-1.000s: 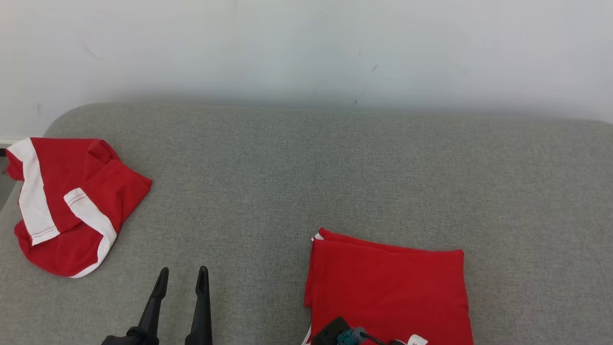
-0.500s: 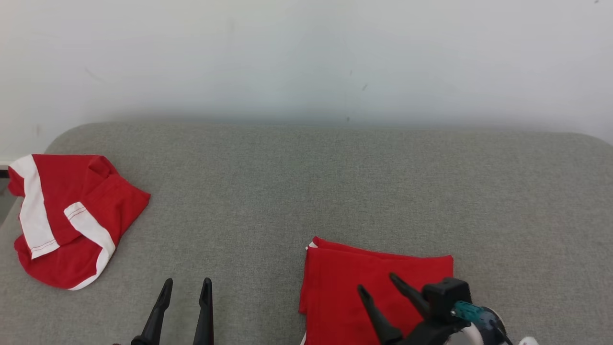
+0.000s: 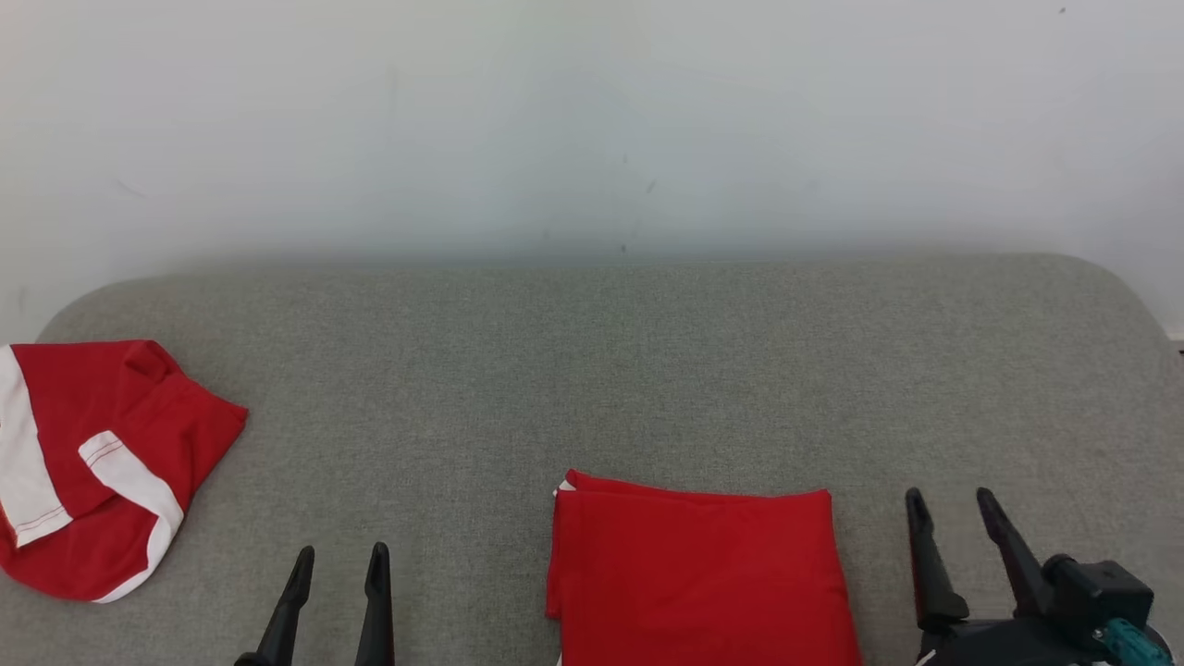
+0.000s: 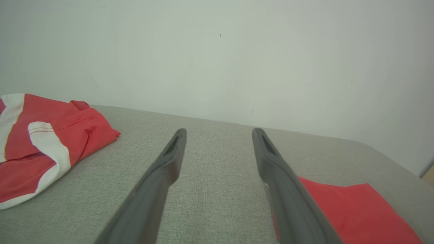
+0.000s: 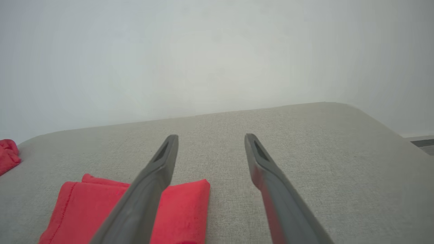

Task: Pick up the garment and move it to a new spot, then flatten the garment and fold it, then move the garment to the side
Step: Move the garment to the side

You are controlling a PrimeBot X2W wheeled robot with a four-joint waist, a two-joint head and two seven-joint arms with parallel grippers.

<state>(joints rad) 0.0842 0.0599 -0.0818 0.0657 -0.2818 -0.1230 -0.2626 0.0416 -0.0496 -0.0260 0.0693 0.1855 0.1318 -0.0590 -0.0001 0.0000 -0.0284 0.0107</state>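
Observation:
A red garment (image 3: 694, 573), folded into a neat rectangle, lies flat on the grey cushion at the near centre; it also appears in the left wrist view (image 4: 349, 206) and the right wrist view (image 5: 84, 210). My right gripper (image 3: 949, 498) (image 5: 209, 136) hovers just right of it, open and holding nothing. My left gripper (image 3: 339, 553) (image 4: 219, 130) stands open and empty to the garment's left, over bare cushion.
A second garment (image 3: 83, 462) (image 4: 40, 142), red with white bands, lies crumpled at the cushion's far left edge. The grey cushion (image 3: 592, 370) ends at a pale wall (image 3: 592, 120) behind, and its rounded right corner drops off beyond my right gripper.
My right gripper has opened, come off the folded garment and moved to its right side. The head camera has shifted. The garments and my left gripper have stayed put.

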